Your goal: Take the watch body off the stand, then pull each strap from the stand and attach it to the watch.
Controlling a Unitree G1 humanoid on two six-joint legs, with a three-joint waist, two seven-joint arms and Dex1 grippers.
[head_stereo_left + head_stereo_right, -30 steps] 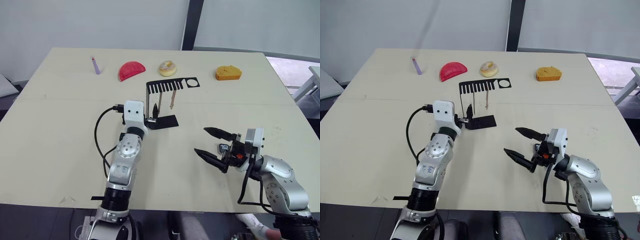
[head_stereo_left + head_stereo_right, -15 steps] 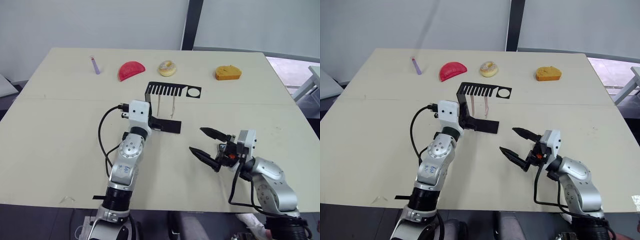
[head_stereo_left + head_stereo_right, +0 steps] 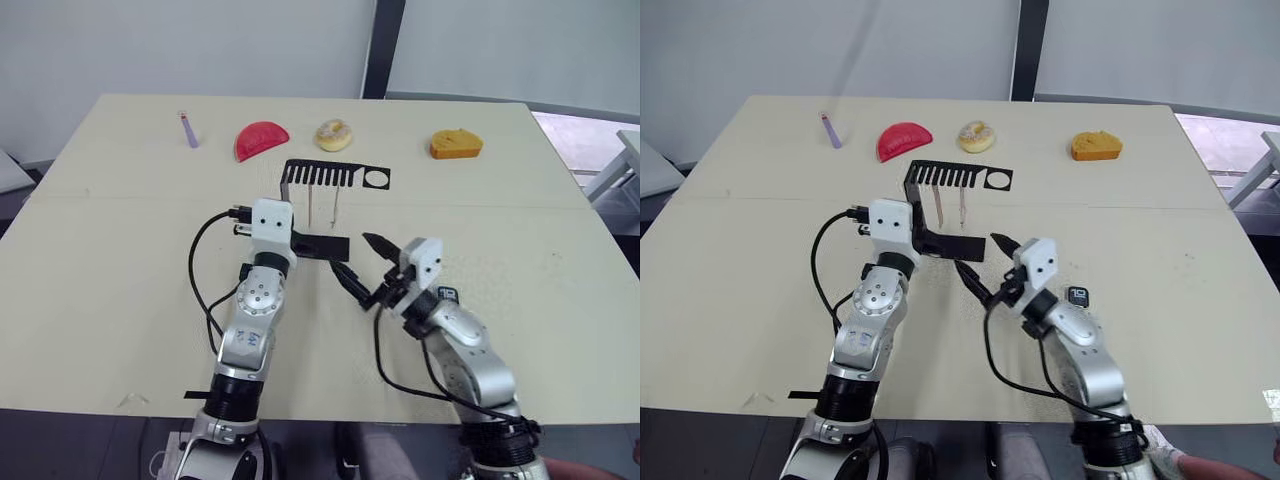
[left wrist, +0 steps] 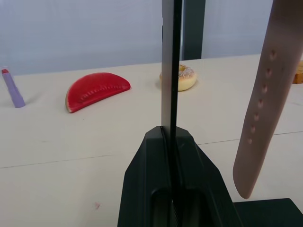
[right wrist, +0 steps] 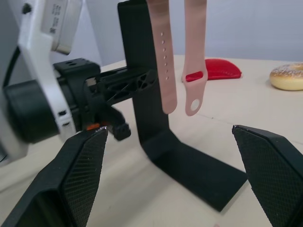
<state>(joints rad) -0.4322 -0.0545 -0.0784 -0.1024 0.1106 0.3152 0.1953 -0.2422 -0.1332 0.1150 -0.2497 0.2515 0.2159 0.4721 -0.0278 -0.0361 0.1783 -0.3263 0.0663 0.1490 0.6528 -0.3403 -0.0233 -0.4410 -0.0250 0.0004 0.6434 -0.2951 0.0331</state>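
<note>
My left gripper [image 4: 171, 198] pinches the stand [image 3: 925, 215] upright, which hides the doughnut [image 4: 182, 78] partly. My right gripper [image 3: 983, 262] gapes empty before both hanging straps [image 5: 177, 56]; the watch [image 3: 1077, 296] lies beside that arm.

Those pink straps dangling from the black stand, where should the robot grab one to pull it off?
Probably low down. Each strap hangs free from the stand's slotted top, flat and thin. The right gripper, fingers open, faces them from the front, so it could pinch the free lower end across its flat faces and draw it out of the slot.
</note>
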